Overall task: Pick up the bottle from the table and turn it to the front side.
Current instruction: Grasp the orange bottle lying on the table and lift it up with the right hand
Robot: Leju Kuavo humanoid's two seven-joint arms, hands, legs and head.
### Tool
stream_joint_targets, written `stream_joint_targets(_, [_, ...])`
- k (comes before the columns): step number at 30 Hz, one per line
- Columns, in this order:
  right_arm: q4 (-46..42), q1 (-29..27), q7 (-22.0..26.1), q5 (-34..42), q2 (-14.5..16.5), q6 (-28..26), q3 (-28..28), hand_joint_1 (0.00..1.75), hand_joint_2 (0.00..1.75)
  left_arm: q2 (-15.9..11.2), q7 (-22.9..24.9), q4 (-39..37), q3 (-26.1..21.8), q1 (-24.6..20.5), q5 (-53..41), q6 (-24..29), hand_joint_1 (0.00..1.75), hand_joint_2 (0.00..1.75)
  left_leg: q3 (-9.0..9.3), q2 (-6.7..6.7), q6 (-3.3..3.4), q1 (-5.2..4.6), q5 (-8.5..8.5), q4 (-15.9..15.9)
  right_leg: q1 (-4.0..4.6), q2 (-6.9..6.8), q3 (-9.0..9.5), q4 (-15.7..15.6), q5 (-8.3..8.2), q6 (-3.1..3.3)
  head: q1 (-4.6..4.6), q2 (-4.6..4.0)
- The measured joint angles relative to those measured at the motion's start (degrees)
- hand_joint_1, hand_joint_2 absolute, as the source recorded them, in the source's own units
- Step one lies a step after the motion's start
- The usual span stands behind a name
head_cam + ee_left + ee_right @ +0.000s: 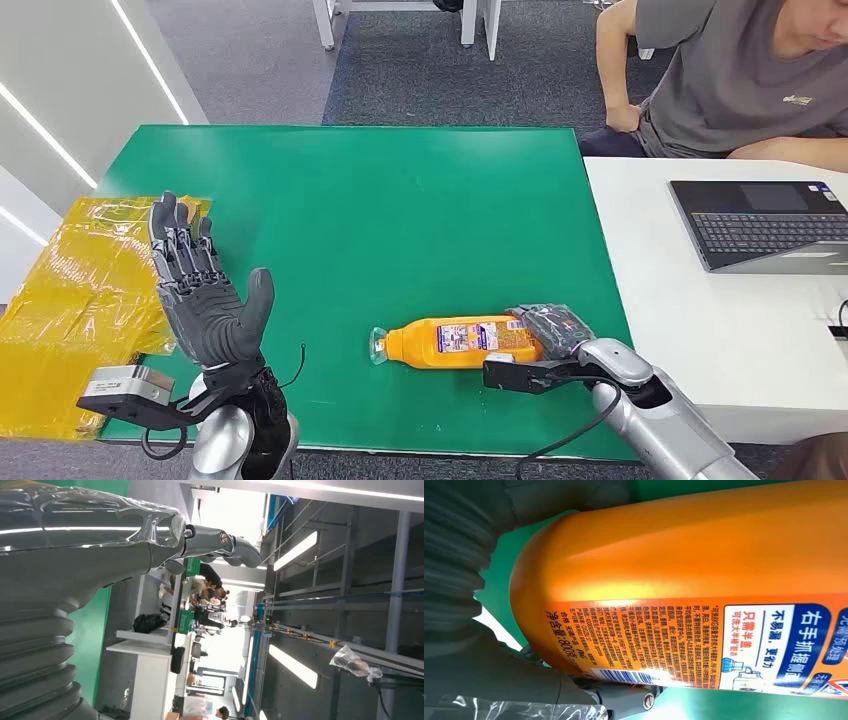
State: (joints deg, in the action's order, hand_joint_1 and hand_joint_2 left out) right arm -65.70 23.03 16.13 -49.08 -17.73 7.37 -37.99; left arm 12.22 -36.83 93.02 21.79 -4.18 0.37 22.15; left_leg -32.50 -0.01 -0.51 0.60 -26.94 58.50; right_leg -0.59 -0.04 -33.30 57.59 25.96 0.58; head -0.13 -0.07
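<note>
Two silver arms enter the head view from below, over a green table [400, 200]. On the near part of this table lies an orange bottle [462, 343] on its side, its clear cap end pointing toward the robot's left and its base toward the right. Its printed label — white, blue and red panels on orange — faces upward in the head view. The right hand [550, 328] is closed around the base end of the bottle, dark fingers wrapped over the top of it, while the bottle rests on the table surface. The right wrist view shows the same bottle at close range [684, 580]: the rounded orange base sits against the hand's grey ribbed cover [459, 545], and the label's small print and barcode face the camera. The left hand [205, 300] is raised upright above the near left corner of the table — palm toward the middle of the table, fingers spread apart and holding nothing. Beside that corner lies a sheet of yellow plastic film [70, 300]. To the right of the green table stands a white table [720, 330] bearing an open laptop [765, 222], and a person in a grey shirt [730, 75] sits behind it.
</note>
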Motion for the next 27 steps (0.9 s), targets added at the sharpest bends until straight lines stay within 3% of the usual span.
stream_joint_targets(12, [-0.2, 0.0, 0.4, 1.0, 4.2, -11.2, 3.4, 1.75, 1.75, 0.0, -1.1, 0.0, 0.0, 0.2, 0.0, 0.5, 0.0, 1.75, -0.05, -0.02, 0.0, 0.01, 0.0, 0.0, 0.01, -0.02, -0.02, 0.0, 0.0, 0.0, 0.01, -0.02])
stream_joint_targets(21, [-2.2, -0.7, 0.8, 7.3, 10.0, -22.2, 9.1, 1.75, 1.75, 0.0, -2.4, 0.0, -0.1, 0.7, 0.4, 1.6, 0.0, 1.75, -0.06, -0.03, 0.0, 0.01, 0.0, 0.0, 0.01, -0.02, -0.05, 0.0, 0.0, 0.0, 0.01, 0.0])
stream_joint_targets(27, [-4.9, -3.2, 5.2, 14.5, 14.8, -32.1, 13.1, 1.75, 1.75, 0.0, -2.9, 0.0, -0.1, 0.9, 0.6, 2.8, 0.0, 1.75, -0.08, -0.01, 0.0, 0.01, 0.0, 0.0, 0.01, -0.01, -0.1, 0.0, 0.01, 0.01, 0.0, 0.0])
